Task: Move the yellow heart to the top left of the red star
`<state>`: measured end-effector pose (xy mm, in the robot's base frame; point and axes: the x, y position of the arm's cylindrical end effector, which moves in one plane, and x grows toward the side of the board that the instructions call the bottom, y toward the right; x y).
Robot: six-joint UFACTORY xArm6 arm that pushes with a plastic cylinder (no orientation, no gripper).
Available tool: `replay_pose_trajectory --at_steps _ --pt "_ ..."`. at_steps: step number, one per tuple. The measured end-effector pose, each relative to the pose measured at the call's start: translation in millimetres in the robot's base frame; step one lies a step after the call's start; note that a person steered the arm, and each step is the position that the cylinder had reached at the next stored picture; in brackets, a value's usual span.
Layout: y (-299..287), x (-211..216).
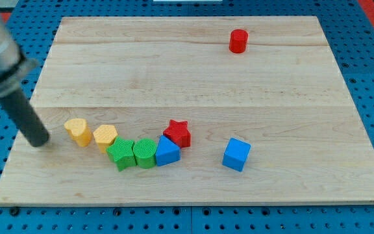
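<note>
The yellow heart [78,130] lies at the lower left of the wooden board [193,71]. The red star [178,133] lies near the board's lower middle, well to the right of the heart. My tip [39,142] rests on the board just left of the yellow heart, a small gap apart from it. The dark rod slants up to the view's upper left.
A yellow hexagon-like block [105,137] sits right of the heart. A green star [121,153], a green block [145,153] and a blue block [167,152] run in a row up to the red star. A blue cube [236,155] stands lower right. A red cylinder [238,41] stands upper right.
</note>
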<state>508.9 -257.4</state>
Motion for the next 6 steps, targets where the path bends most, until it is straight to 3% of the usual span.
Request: replay_pose_trajectory --at_steps 1,2,4,5,6 --pt "37 -2" --pt "135 7" --pt "78 -20" --pt "104 -81" --pt "201 -132"
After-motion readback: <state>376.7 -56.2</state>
